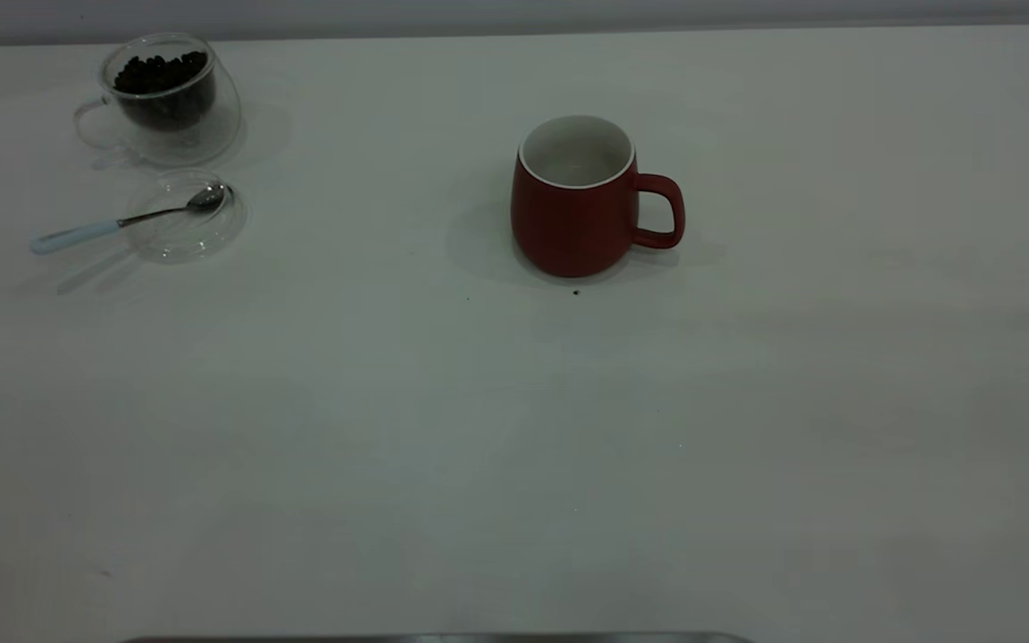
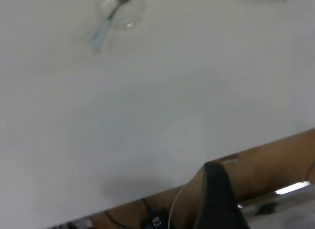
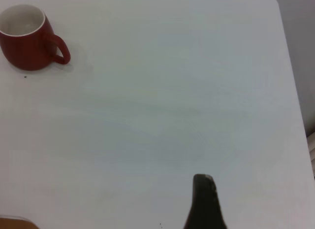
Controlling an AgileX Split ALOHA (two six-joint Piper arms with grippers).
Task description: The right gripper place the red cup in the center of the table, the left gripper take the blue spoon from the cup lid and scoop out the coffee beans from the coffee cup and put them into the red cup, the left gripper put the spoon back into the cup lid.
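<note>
red cup (image 1: 575, 214): stood upright and empty, about mid-table (image 1: 514, 429), well apart from coffee cup (image 1: 166, 98)
blue spoon (image 1: 112, 223): bowl rested in cup lid (image 1: 186, 217), just beside the coffee cup
left end effector (image 2: 221, 199): off the table edge, far from the spoon; opening could not be told
right end effector (image 3: 204, 202): well apart from the red cup; could not be told
risk: the thin spoon might slip, spilling coffee beans (image 1: 162, 73)
count: two cups, one lid, one spoon

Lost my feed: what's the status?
Left gripper, right gripper both back, holding nothing. Dark red ceramic mug stands mid-table, empty. Blue-handled metal spoon rests in clear round lid. Path clear.
</note>
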